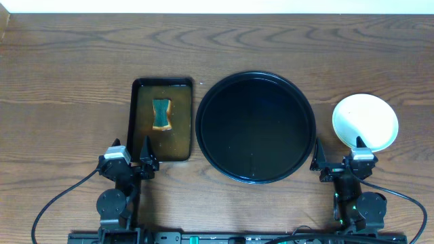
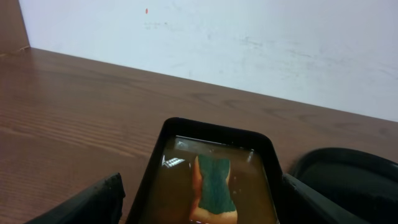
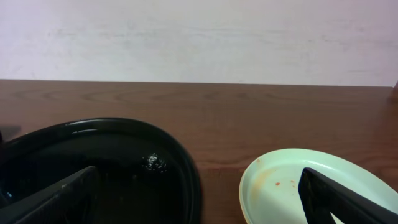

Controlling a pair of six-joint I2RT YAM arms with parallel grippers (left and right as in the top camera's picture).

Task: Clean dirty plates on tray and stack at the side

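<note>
The large round black tray (image 1: pixel 255 129) lies at the table's middle with no plate on it; it also shows in the right wrist view (image 3: pixel 124 149). A pale mint plate (image 1: pixel 365 122) sits on the table to the tray's right, with faint reddish specks in the right wrist view (image 3: pixel 280 183). I cannot tell whether other plates lie under it. My left gripper (image 1: pixel 130 150) (image 2: pixel 202 208) is open and empty at the near end of the sponge tray. My right gripper (image 1: pixel 338 152) (image 3: pixel 199 205) is open and empty, between the black tray and the plate.
A smaller rectangular dark tray (image 1: pixel 161 83) (image 2: pixel 211 127) left of the round tray holds brownish liquid and a green-and-tan sponge (image 1: pixel 161 114) (image 2: pixel 214 183). A white wall runs along the table's far edge.
</note>
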